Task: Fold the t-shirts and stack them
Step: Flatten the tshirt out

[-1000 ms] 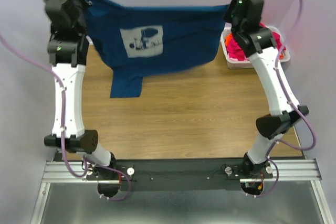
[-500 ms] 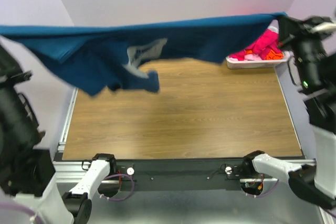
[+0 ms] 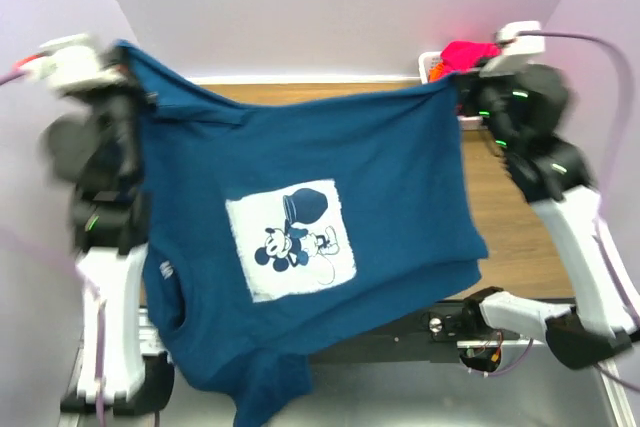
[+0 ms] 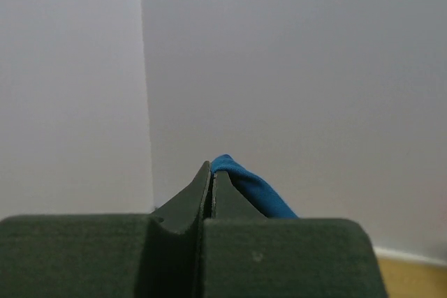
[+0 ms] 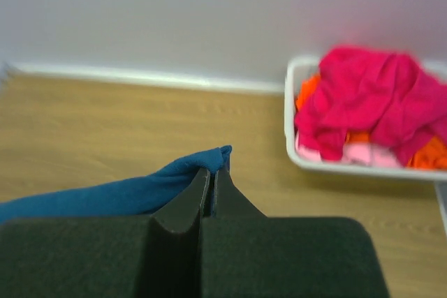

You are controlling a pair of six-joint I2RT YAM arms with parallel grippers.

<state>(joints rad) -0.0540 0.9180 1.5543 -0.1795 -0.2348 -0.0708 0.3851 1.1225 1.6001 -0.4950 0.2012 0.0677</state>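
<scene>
Shirt (image 3: 300, 177), teal, hung spread in the air between my two grippers, above the table (image 3: 515, 217), its lower part draping past the near edge. My left gripper (image 4: 211, 174) and right gripper (image 5: 211, 172) were each pressed together on a thin corner of its cloth. With so little pinched, I judged a corner could slip out, or the hanging hem could snag on the table's edge. Its print (image 3: 292, 240) showed a cartoon mouse. I could read no words, and the white mark (image 3: 163, 269) near the collar was too small.

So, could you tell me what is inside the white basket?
In the white basket, a crumpled magenta-pink shirt lies on top, with orange cloth and pale pink cloth showing beneath. Anything deeper is covered.
</scene>
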